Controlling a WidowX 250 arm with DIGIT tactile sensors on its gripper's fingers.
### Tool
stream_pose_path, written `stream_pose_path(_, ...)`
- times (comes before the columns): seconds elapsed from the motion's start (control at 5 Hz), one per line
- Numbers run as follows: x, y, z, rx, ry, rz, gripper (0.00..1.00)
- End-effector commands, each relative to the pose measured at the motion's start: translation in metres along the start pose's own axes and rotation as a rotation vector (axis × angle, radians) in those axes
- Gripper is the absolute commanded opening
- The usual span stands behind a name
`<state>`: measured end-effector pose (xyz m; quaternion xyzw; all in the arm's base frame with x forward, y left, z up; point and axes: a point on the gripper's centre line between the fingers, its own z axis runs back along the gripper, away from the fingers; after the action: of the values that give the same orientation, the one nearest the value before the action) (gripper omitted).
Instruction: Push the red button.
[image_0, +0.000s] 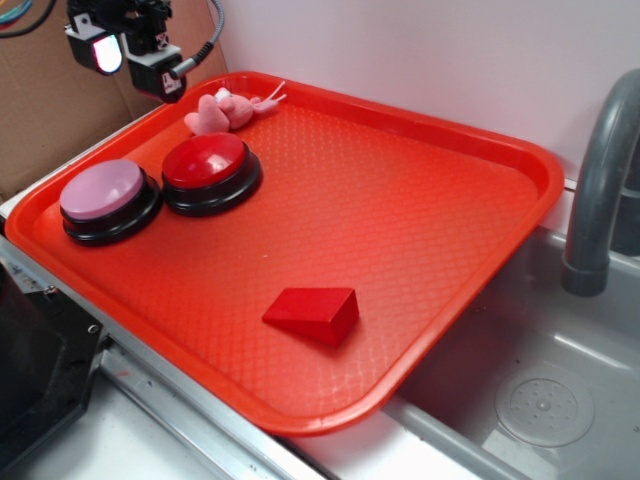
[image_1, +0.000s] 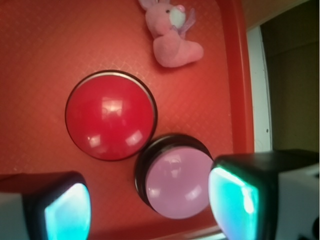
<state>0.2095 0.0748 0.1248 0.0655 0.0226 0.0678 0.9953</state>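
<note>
Red plastic fills most of both views: the tray (image_0: 440, 190) sits beside a sink (image_0: 545, 400), and on it, toward the upper left of the exterior frame, I can see the red button (image_0: 205, 162) on its black base, touching or very nearly touching the pink button (image_0: 103, 192) to its left. A small pink plush rabbit (image_0: 222, 112) lies just behind them near the tray's far rim, and a red wedge block (image_0: 313, 313) rests well apart, lower in the frame. My gripper (image_0: 125, 45) hangs high in the upper left corner, clear of everything. In the wrist view the two fingers (image_1: 240, 200) frame the bottom edge, spread wide with nothing between them, and the red button (image_1: 110, 116) sits left of centre while the pink one lies nearer the right finger. I judge I am at the approach step, with no contact made. Next I would need to shift so the tool lines up over the red dome rather than the pink one, probably draw the fingers together, then come straight down onto its crown.
</note>
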Motion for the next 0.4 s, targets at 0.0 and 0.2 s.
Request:
stream_pose_path(0.0,0.0000,-0.0003,0.0283,0.008,-0.076,-0.022,1.00)
stream_pose_path(0.2,-0.0015,-0.0085,0.0299,0.017,-0.078,-0.055,1.00)
